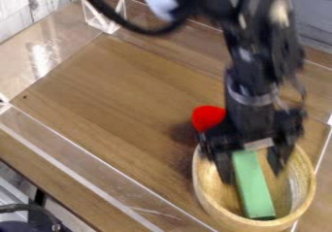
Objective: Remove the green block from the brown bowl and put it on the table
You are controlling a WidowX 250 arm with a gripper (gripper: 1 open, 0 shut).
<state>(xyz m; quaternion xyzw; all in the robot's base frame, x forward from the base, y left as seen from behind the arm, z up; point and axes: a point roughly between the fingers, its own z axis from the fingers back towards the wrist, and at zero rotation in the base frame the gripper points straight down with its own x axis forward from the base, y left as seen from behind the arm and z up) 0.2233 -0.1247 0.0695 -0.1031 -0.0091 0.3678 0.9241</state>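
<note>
The green block (254,185) lies flat inside the brown bowl (212,199) at the lower right of the camera view, running from the bowl's middle toward its near rim. My gripper (249,149) hangs over the bowl's far half with its two dark fingers spread wide on either side of the block's far end. It is open and holds nothing. Motion blur smears the arm. The dark wood-grain table (116,90) carries the bowl.
A red rounded object (208,116) sits on the table just beyond the bowl's far-left rim, next to my finger on the left of the view. Clear plastic walls (78,192) edge the table at the left and front. A clear bracket (104,18) stands at the far left.
</note>
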